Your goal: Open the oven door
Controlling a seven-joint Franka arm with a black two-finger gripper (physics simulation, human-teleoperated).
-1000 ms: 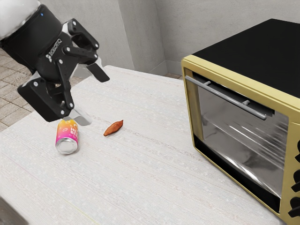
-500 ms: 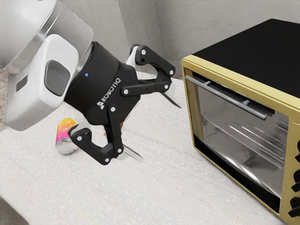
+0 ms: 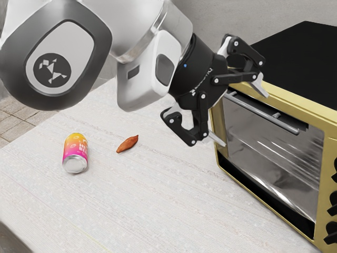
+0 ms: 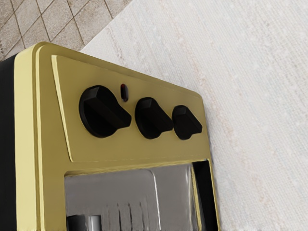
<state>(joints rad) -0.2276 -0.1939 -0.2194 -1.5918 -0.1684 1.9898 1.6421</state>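
Reaching out from the exterior view's left, the arm held the tool near the front of a gold toaster oven with a black top. The tool's two fingers stood wide apart, with nothing clamped between them. The silver door handle ran from just beside the tool away toward the exterior view's right; whether they touched could not be told. Below the handle, the glass oven door was shut. Behind the tool, on the arm's side and well apart from it, a yellow-and-pink drink can and a sweet potato lay near each other on the pale desk.

In the wrist view, the oven's front faced the tool, with three black knobs in a row beside the door and a small indicator light near them. Past the desk's edge was tiled floor.
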